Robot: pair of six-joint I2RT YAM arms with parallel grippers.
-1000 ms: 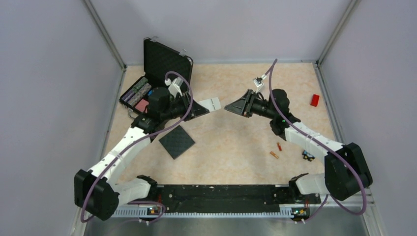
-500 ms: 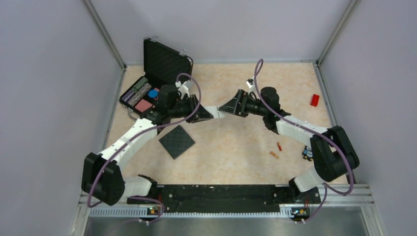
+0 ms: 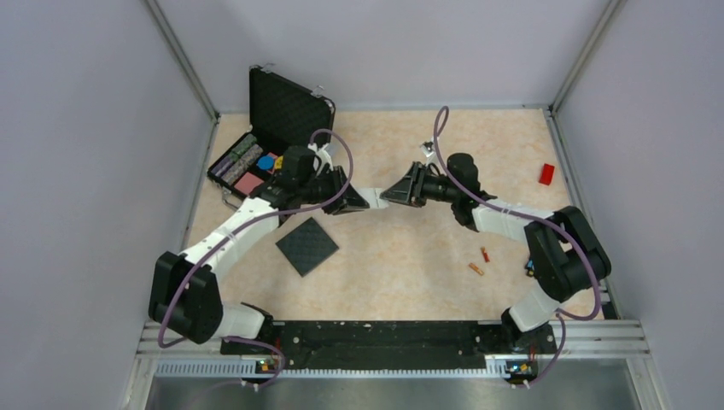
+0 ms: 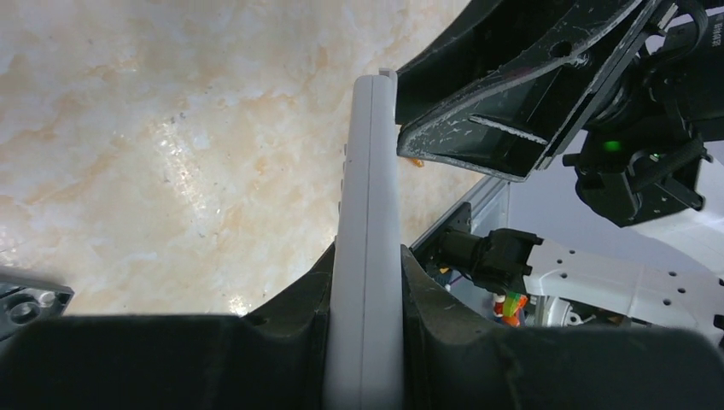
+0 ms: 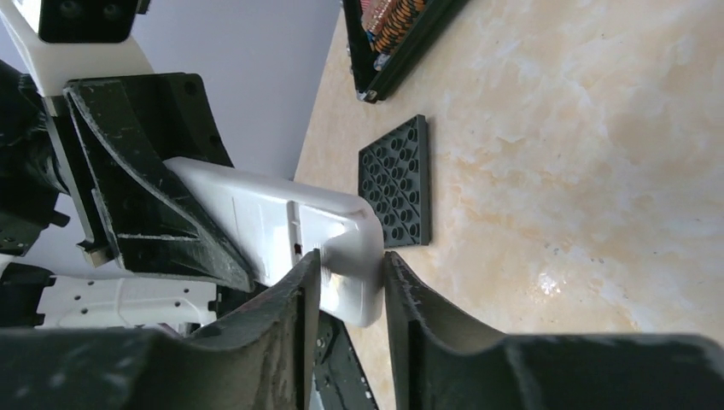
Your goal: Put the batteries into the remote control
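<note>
The white-grey remote control (image 3: 370,197) hangs above the table centre, between both grippers. My left gripper (image 3: 354,202) is shut on one end; in the left wrist view the remote control (image 4: 369,213) runs edge-on out from between the fingers of the left gripper (image 4: 367,256). My right gripper (image 3: 385,196) is closing on the other end: in the right wrist view the rounded tip of the remote control (image 5: 282,222), plain white back showing, sits between the right gripper's (image 5: 352,269) fingers, not yet gripped. Two orange-red batteries (image 3: 484,254) (image 3: 475,268) lie on the table at the right.
A black square pad (image 3: 306,246) lies below the left arm. An open black case (image 3: 273,128) with coloured pieces stands at the back left. A red block (image 3: 546,174) lies at the far right, and a small dark item (image 3: 534,271) sits by the right arm.
Both arms moved toward the centre and met. My right gripper opened wide, then began closing on the free end of the remote control that the left gripper holds.
</note>
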